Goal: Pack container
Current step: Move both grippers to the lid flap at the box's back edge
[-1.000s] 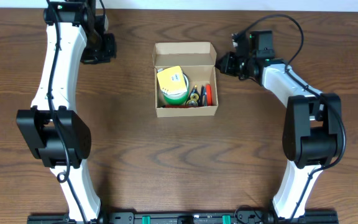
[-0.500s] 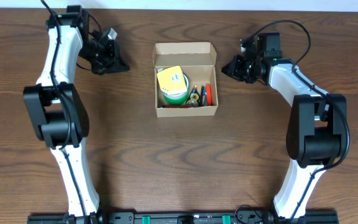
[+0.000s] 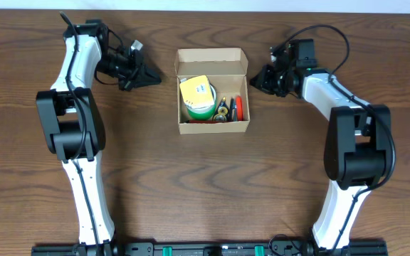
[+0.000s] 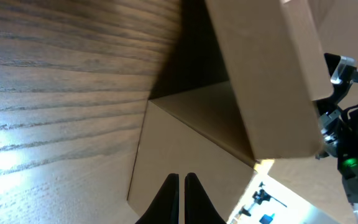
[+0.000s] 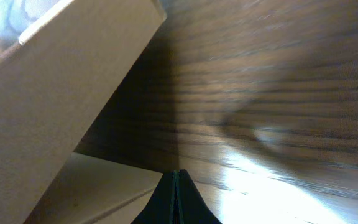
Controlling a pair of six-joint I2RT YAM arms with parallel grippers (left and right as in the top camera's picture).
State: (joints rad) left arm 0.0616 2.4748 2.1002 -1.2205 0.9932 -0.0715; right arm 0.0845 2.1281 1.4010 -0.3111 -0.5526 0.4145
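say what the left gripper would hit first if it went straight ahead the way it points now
Most likely the cardboard box. The shut left gripper points at the box's left outer wall, with only bare table between them. Its height above the table is hard to judge from overhead.

- From overhead, you cannot name the small dark and red items [image 3: 230,108] in the right half of the container [image 3: 212,62]; they are too small.
- In your left wrist view, the container runs past the top and right edges, and the bottom edge cuts off the left end effector [image 4: 182,182].
- Your right wrist view is blurred; only the tips of the right end effector [image 5: 176,180] show.
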